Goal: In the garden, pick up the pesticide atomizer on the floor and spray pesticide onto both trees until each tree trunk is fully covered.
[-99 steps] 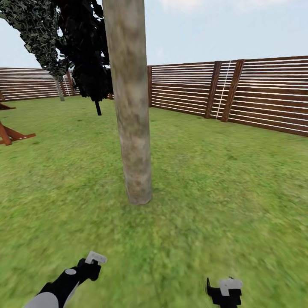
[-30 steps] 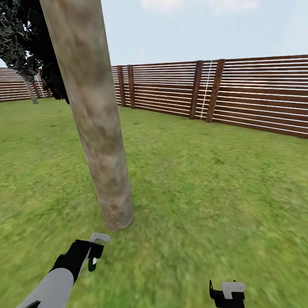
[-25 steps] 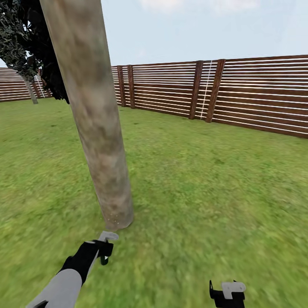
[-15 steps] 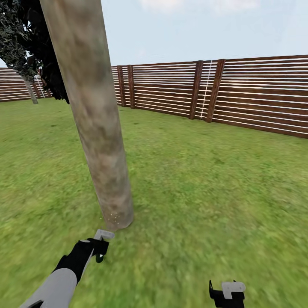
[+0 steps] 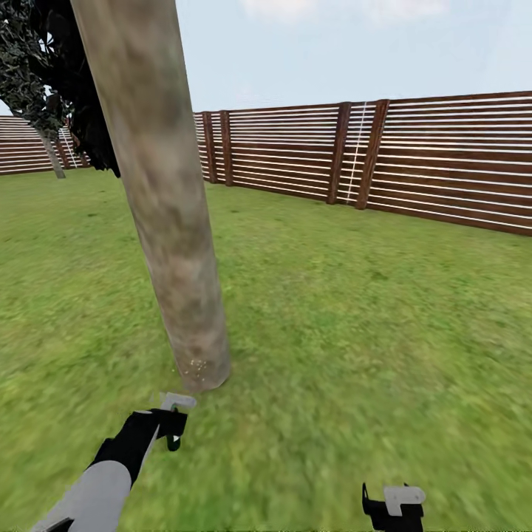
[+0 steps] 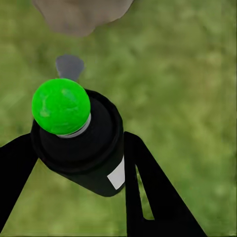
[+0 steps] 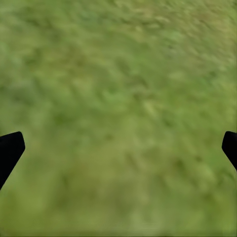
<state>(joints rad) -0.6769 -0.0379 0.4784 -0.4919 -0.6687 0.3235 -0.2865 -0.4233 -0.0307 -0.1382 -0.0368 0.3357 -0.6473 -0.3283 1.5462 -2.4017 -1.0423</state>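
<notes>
Between the two black fingers (image 6: pixel 148 187) of the left gripper (image 5: pixel 175 423) sits the pesticide atomizer (image 6: pixel 81 140). It is a little dark bottle with a round green top and a small white patch on its side. The fingers press on it from both sides, so the left gripper is pinching the bottle. From the head view the bottle is very small, and only a dark bit with a pale speck shows under the gripper's grey tip.

Just ahead of the left gripper stands the tree trunk (image 5: pixel 159 192). It is thick and grey-brown, and it leans a little in the head view. The gripper is near the foot of the trunk but does not touch it. Tiny pale specks of pesticide (image 5: pixel 197 363) sit low on the trunk, right in front of the gripper. In the left wrist view the foot of the trunk (image 6: pixel 81 15) shows beyond the bottle's green top.

Far to the side of the left gripper hangs the right gripper (image 5: pixel 391 505). Its fingers (image 7: pixel 10 150) are spread wide apart with nothing between them. Under both grippers lies the floor (image 5: pixel 355 332), green grass all over.

Well beyond the grippers runs a brown fence (image 5: pixel 414 159) of wooden slats. Dark leaves (image 5: pixel 52 81) hang high up beside the trunk, and a second thin trunk (image 5: pixel 52 159) stands far off by the fence.
</notes>
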